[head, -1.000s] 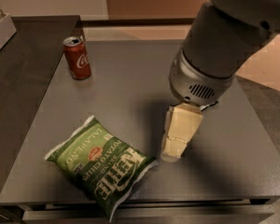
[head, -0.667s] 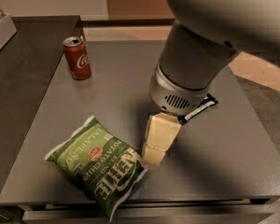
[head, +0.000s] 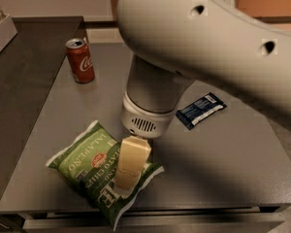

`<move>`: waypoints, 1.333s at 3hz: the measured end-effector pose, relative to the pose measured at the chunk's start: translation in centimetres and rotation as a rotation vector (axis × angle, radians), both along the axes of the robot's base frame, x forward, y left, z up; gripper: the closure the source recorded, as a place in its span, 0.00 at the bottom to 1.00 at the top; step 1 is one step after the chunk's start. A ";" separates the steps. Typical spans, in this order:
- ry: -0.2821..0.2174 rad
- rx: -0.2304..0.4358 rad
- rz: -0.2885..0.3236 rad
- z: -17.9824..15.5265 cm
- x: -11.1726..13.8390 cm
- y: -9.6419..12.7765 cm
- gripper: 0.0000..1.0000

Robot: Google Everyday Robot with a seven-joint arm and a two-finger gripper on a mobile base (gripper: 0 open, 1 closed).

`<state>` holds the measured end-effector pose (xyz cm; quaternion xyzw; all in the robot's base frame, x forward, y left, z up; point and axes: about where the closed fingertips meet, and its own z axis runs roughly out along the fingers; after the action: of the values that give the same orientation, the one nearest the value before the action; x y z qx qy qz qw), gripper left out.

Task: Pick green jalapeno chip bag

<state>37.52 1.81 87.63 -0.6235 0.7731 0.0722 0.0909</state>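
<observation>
While the green jalapeno chip bag (head: 85,161) lies flat near the front-left of the grey table (head: 223,169), label up & turned at an angle, the gripper (head: 126,182) points down over the bag's right half. Can't tell if it touches the foil, but the claw is apart. White arm (head: 203,38) fills the upper right; red soda can (head: 80,60) stands upright far left, dark blue wrapper (head: 201,109) lies flat to the right, both well apart from the bag.
</observation>
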 end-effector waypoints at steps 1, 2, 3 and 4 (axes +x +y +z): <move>0.044 0.000 0.019 -1.6 -1.2 1.9 0.00; 0.055 0.003 0.036 -2.7 -1.9 3.5 0.00; 0.054 -0.003 0.038 -3.4 -2.2 4.7 0.00; 0.049 -0.019 0.025 -3.8 -2.2 5.4 0.18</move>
<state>35.30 7.20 83.85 -0.6320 0.7680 0.0813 0.0648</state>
